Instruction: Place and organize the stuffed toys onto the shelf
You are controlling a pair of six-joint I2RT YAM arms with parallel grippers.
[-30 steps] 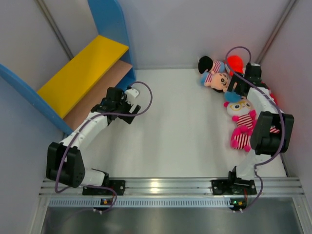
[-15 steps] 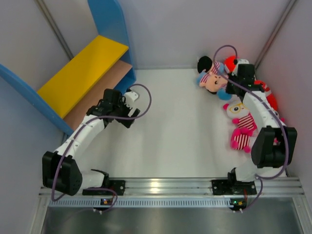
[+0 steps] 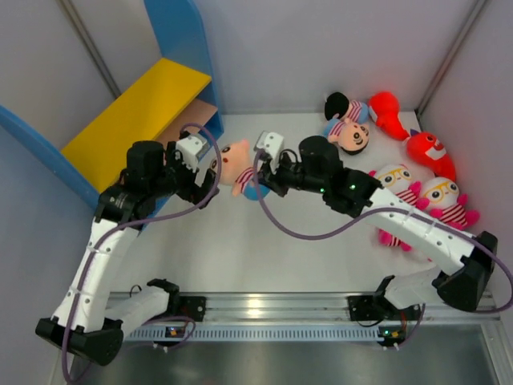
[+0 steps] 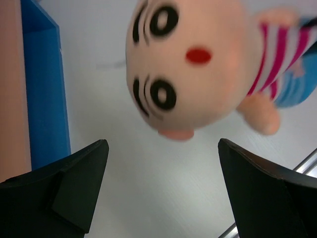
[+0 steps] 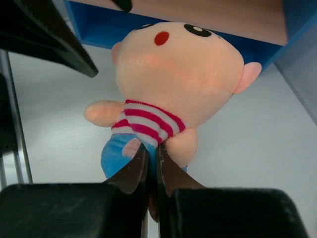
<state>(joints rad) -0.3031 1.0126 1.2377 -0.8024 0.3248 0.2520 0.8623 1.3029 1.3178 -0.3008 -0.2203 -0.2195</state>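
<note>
A peach doll (image 3: 236,162) in a pink-striped shirt and blue pants hangs above the table's middle, just right of the shelf (image 3: 132,112). My right gripper (image 3: 256,180) is shut on its blue pants; in the right wrist view the fingertips (image 5: 152,151) pinch the cloth below the doll (image 5: 183,74). My left gripper (image 3: 210,176) is open and faces the doll's head from the left without touching. In the left wrist view the doll's face (image 4: 193,74) floats above the wide-open gripper (image 4: 162,148), nothing between the fingers.
Two more dolls (image 3: 353,132), two red creatures (image 3: 389,112) (image 3: 429,152) and two white owls (image 3: 397,180) (image 3: 445,196) lie at the back right. The shelf's blue side panel (image 4: 44,89) stands close to the left gripper. Walls enclose the table; a metal rail (image 3: 280,309) runs along the front.
The right gripper shut on a doll at the back right and carried it left to the middle. The left arm lifted and swung its open gripper toward the doll.
</note>
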